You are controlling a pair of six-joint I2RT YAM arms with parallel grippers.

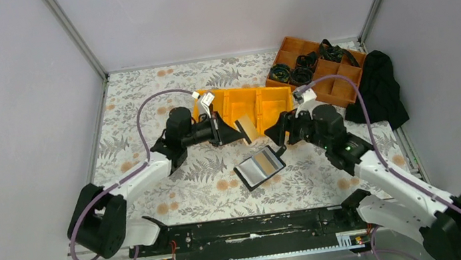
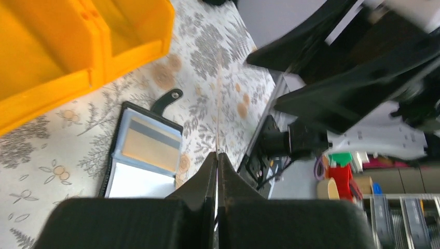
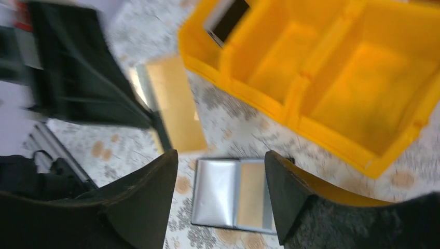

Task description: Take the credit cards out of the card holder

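The card holder [image 1: 260, 168] lies open and flat on the floral table, with a silvery sleeve and a tan card showing inside; it also shows in both wrist views [image 2: 142, 155] [image 3: 236, 192]. My left gripper [image 1: 235, 131] [image 2: 217, 155] is shut on a tan credit card [image 1: 246, 130] [image 3: 176, 104], held off the table just in front of the yellow bin. In the left wrist view this credit card [image 2: 218, 114] is seen edge-on as a thin line. My right gripper [image 1: 277, 138] [image 3: 221, 166] hangs open above the holder, empty, a little right of the held card.
The yellow three-compartment bin [image 1: 254, 103] [image 3: 290, 93] [image 2: 78, 78] stands just behind both grippers. A small dark item [image 3: 228, 18] lies in its left end. An orange tray of black cables [image 1: 317, 68] and a black cloth [image 1: 380, 87] sit at the back right.
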